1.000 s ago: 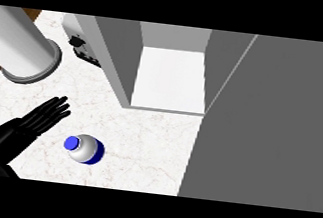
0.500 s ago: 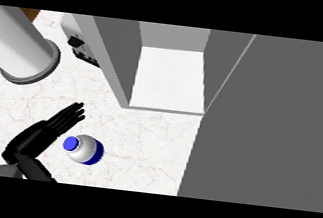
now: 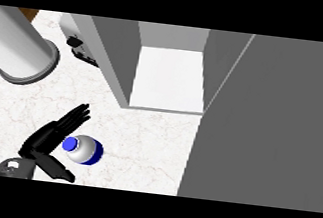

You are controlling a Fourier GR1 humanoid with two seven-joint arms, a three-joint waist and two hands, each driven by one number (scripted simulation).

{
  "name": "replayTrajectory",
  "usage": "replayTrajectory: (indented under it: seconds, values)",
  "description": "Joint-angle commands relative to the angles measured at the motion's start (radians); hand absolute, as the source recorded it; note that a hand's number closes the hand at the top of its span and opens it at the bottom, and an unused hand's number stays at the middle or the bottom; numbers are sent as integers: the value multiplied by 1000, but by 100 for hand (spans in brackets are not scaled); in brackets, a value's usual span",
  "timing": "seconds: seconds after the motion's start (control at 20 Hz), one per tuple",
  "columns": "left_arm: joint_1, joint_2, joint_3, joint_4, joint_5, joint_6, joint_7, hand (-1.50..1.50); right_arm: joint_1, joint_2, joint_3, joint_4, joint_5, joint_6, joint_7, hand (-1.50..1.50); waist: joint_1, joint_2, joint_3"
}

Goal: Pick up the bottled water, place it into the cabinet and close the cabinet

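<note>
White marbled bench (image 3: 147, 134) carrying the bottled water (image 3: 83, 150), seen from above as a blue cap on a pale body, standing near the lower left. Left hand (image 3: 51, 137), black, lies just beside the bottle on its left, fingers straight and close together, thumb below the bottle. Cabinet (image 3: 168, 76) stands open behind, its grey door (image 3: 274, 124) swung out at right.

Grey cylinder (image 3: 19, 47), perhaps a toaster (image 3: 82, 49) behind.

The left hand (image 3: 51, 139) lies beside the bottled water (image 3: 83, 150); its forearm runs off the lower edge.
</note>
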Motion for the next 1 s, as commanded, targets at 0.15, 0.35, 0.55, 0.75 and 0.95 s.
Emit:
replayTrajectory:
  seconds: [0.15, 0.35, 0.55, 0.75, 0.95]
  values:
    - [-117, 12, -12, 221, -20, -49, -205, -150, -46, -20, -54, -51, 6, -3, 47, -150, -1, 4, -1]
    - [-110, -27, -22, 237, -11, 2, -221, -150, 4, -13, 86, -125, 128, -58, 101, -150, 0, -3, -1]
    - [-135, -23, -19, 304, -3, -1, -302, -150, -32, -22, 49, -83, 85, -56, 76, -150, -2, 1, -1]
    - [-155, -95, -45, 320, -3, 40, -301, 150, 0, -46, 45, -123, 65, -58, 67, -150, -5, -1, -1]
    - [-134, -110, -98, 295, -12, -21, -312, 150, -29, -57, 22, -108, 40, -57, 84, -150, 6, -2, 0]
